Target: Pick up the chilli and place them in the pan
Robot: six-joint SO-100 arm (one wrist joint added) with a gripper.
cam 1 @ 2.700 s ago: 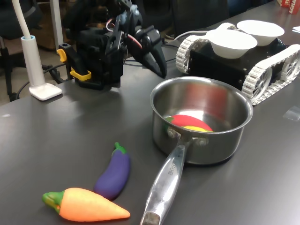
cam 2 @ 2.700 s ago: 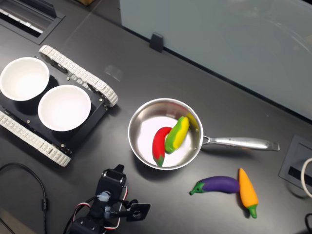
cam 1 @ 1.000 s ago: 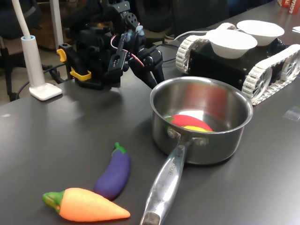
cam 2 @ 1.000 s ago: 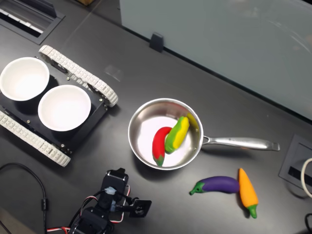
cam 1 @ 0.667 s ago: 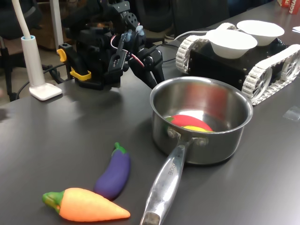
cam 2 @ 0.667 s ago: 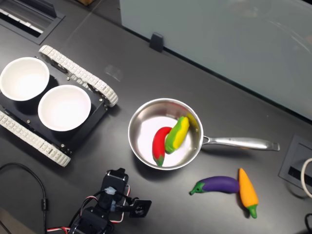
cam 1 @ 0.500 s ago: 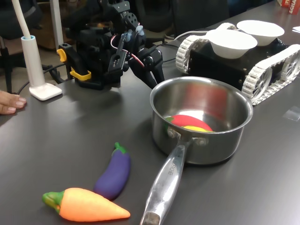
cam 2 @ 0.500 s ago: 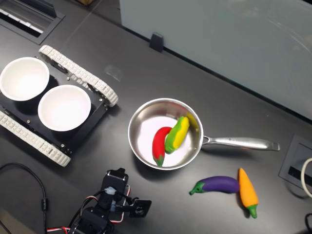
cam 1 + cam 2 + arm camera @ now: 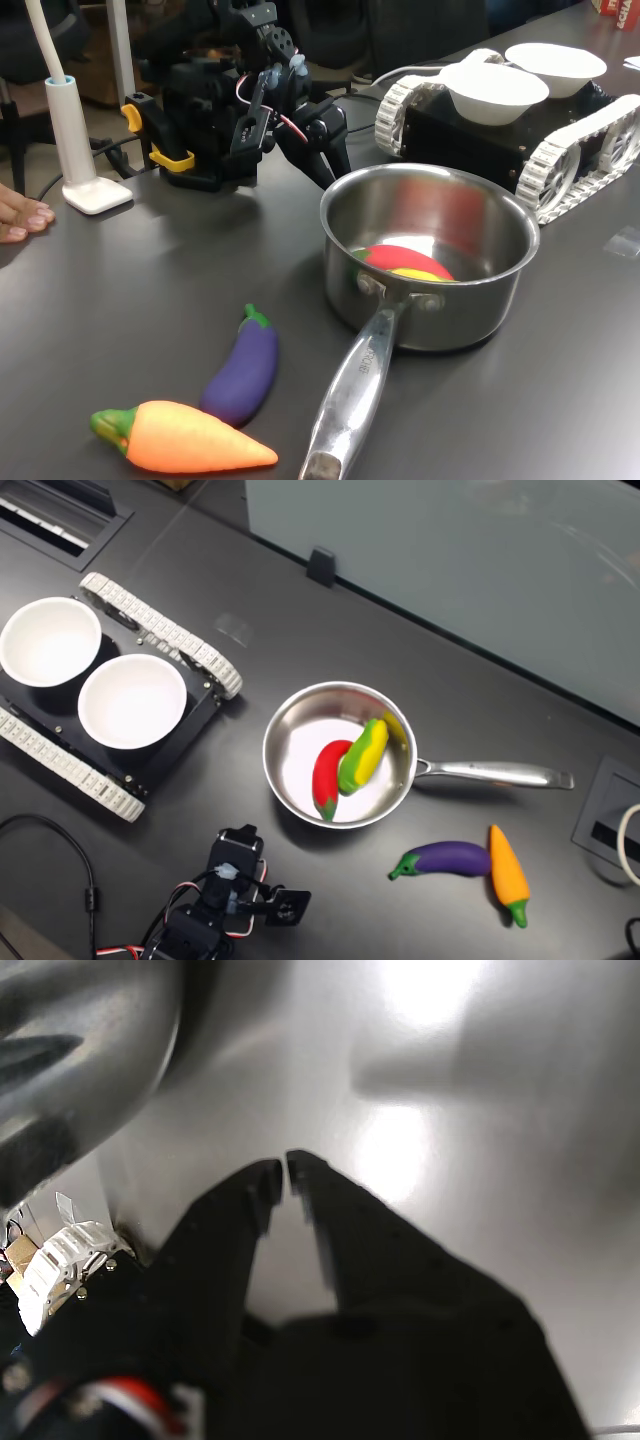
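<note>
In the first exterior view, nearest to us on the dark bench (image 9: pixel 120 300) lies the orange carrot (image 9: pixel 185 440), close to the bench's front edge, with the purple aubergine (image 9: pixel 243 370) just behind it and touching it. Beside them the pan's long steel handle (image 9: pixel 355 390) reaches toward that same front edge. The pan (image 9: pixel 430 265) stands around the middle of the bench, and inside it we see the chilli (image 9: pixel 327 777) lying on the pan's floor, against a yellow-green corn toy (image 9: pixel 362 756) in the second exterior view.

Behind the pan, we find our gripper (image 9: pixel 325 160) hanging low over the bench, just beside the pan's wall; in the wrist view its two black fingers (image 9: pixel 215 1250) meet at the tips with nothing between them. Fingertips of a person's hand (image 9: pixel 18 218) rest at the bench's edge at the first exterior view's left, near a white lamp base (image 9: pixel 95 190). Farthest back sits a tracked vehicle (image 9: pixel 560 150) carrying two white bowls (image 9: pixel 495 92).
</note>
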